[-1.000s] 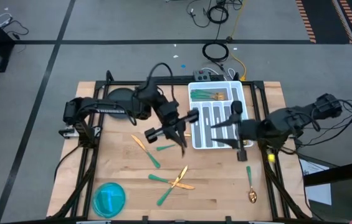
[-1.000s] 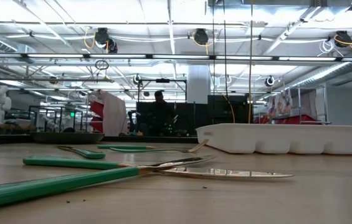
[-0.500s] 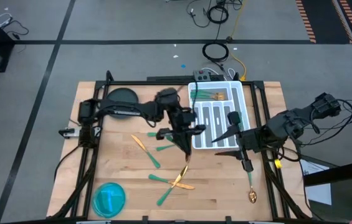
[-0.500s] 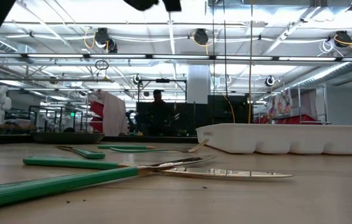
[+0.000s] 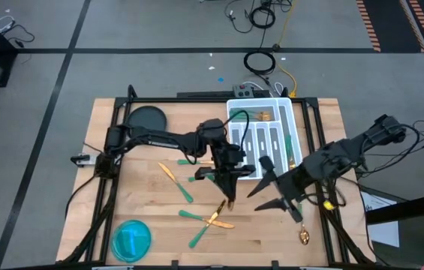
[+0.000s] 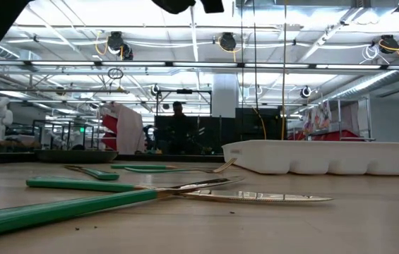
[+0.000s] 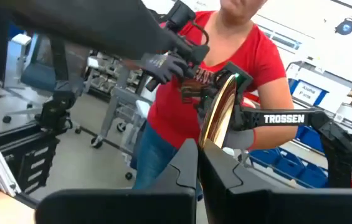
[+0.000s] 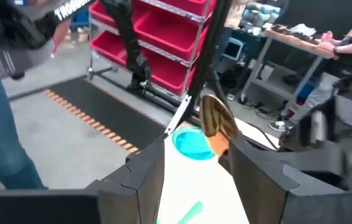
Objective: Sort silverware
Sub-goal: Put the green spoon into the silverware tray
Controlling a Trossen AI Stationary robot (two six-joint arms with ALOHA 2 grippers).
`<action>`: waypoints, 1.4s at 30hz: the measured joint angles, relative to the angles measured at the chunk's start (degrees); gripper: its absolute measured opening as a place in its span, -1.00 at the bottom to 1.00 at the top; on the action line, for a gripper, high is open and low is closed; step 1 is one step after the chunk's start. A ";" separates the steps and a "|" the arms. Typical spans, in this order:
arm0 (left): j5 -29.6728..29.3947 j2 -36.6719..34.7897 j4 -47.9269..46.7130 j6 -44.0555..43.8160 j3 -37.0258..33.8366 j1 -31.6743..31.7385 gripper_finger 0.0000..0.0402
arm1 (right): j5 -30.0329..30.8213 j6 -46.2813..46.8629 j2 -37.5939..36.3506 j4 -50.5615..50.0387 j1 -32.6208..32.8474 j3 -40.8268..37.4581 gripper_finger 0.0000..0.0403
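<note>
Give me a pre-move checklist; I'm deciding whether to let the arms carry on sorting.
1. Left gripper has a firm hold: ok, shut on a gold-headed piece.
2. Kind of piece held, fork, spoon or knife: cannot tell.
3. Right gripper ready to receive: ok, open, close beside the left one, in front of the white tray.
4. Matching tray slot free: cannot tell, the arms cover part of the tray.
5. Table cleared: not ok, loose silverware lies on the wood.

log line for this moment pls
left claw: shut on gold-headed utensil | right claw: open, beside it | tray: behind
</note>
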 joint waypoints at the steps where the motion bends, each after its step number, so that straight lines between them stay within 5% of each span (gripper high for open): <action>1: 0.19 0.40 -0.16 -0.03 0.48 -0.04 -0.97 | -0.15 -0.55 0.80 0.31 0.00 0.00 -0.16; 20: 4.50 1.21 -13.13 0.38 1.19 -1.23 -0.97 | -4.37 -0.19 3.08 5.56 0.14 -0.02 -0.16; 26: 2.43 1.19 -18.82 0.09 1.20 -1.12 -0.98 | -11.20 13.76 2.41 4.37 0.73 0.32 -0.16; 29: -0.67 1.20 -21.19 0.08 1.18 -0.70 -0.98 | -10.13 17.57 2.07 -2.17 1.80 5.26 -0.16; 35: -3.83 1.63 -23.64 -2.70 1.18 0.30 -0.98 | 6.66 6.28 6.55 -30.99 4.04 18.41 -0.16; 42: -2.76 1.63 -23.51 -4.46 1.18 0.04 -0.98 | 8.22 -3.22 17.88 -49.41 5.53 28.07 -0.16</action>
